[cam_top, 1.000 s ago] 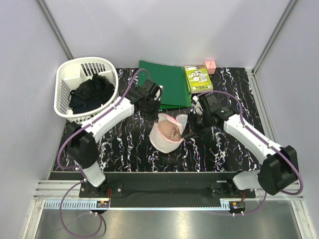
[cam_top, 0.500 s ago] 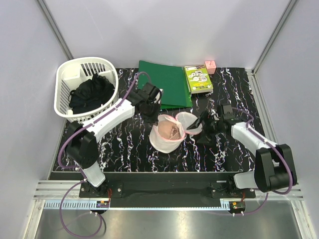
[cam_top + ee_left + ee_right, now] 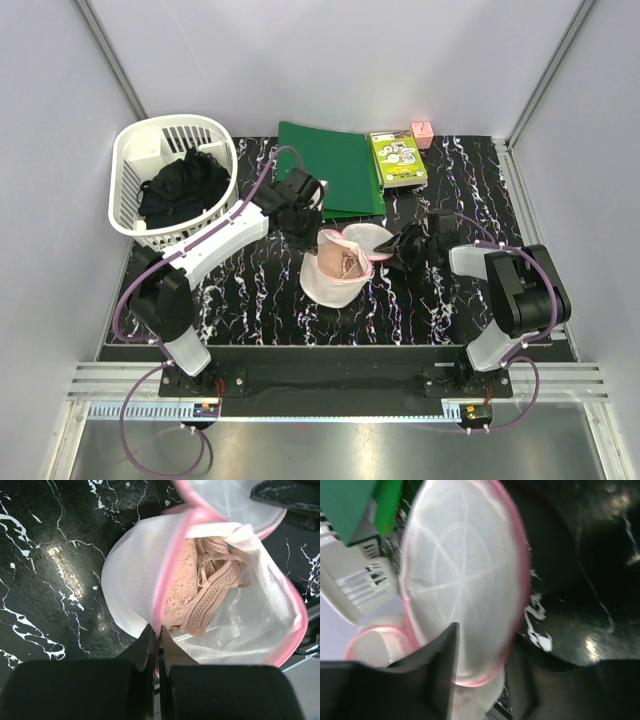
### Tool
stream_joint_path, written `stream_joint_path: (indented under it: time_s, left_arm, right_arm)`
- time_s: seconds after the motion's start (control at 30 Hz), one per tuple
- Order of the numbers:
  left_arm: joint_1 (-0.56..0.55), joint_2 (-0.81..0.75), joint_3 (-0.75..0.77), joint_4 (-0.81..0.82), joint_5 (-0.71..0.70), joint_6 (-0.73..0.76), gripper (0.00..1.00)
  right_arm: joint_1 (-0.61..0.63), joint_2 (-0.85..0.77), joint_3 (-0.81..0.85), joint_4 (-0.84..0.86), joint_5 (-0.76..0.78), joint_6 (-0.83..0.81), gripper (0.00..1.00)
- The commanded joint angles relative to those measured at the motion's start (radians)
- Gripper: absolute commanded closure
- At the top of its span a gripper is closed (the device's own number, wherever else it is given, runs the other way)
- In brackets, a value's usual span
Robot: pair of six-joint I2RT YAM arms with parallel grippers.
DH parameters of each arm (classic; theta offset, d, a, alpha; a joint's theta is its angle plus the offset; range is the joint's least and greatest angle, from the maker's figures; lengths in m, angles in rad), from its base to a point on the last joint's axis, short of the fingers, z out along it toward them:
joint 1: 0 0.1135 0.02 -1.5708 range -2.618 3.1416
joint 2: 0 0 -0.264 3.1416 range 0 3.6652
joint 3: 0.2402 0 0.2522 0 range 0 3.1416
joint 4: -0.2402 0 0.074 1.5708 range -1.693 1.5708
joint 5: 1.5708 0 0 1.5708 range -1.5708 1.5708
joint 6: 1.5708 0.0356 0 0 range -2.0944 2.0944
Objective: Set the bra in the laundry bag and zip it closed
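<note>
The bra (image 3: pixel 345 262), peach lace, sits inside the laundry bag (image 3: pixel 322 288), a white mesh dome with pink trim, at frame centre, with bare black marbled table (image 3: pixel 240 300) below it.

Left wrist: the left gripper (image 3: pixel 159 642) is clamped on the bag's pink rim at bottom centre.

Right wrist: the right gripper (image 3: pixel 480 682) has its jaws either side of the bag's blurred pink edge; whether it grips, I cannot tell.

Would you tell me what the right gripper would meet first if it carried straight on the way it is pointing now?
Most likely the mesh lid of the laundry bag: in the right wrist view it fills the space just ahead of the right gripper. Blur hides whether they touch.
</note>
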Motion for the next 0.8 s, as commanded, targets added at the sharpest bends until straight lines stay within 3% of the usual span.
stream_joint_path:
  time_s: [0.0,0.1,0.23,0.3,0.37,0.6,0.77]
  left_arm:
    - [-0.009,-0.052,0.000,0.011,0.027,0.011,1.00]
    - [-0.009,-0.067,-0.006,0.011,0.035,0.018,1.00]
    - [0.023,-0.125,-0.029,0.011,0.031,0.054,0.43]
    - [0.066,-0.168,-0.028,0.011,0.050,0.054,0.28]
    - [0.105,-0.188,-0.015,0.013,0.091,0.038,0.21]
    - [0.126,-0.213,0.104,0.077,0.235,-0.164,0.18]
    - [0.126,-0.225,0.075,0.201,0.346,-0.622,0.17]
  right_arm:
    - [-0.005,-0.024,0.027,0.215,-0.016,-0.034,0.75]
    - [-0.005,-0.107,0.091,0.079,-0.030,-0.149,0.82]
    - [-0.005,-0.188,0.186,-0.098,-0.094,-0.373,0.90]
    - [-0.005,-0.223,0.223,-0.138,-0.124,-0.447,0.91]
    - [-0.002,-0.252,0.258,-0.224,-0.142,-0.481,0.90]
    - [0.061,-0.346,0.340,-0.437,-0.078,-0.642,0.87]
    - [0.193,-0.412,0.372,-0.548,0.109,-0.741,0.85]
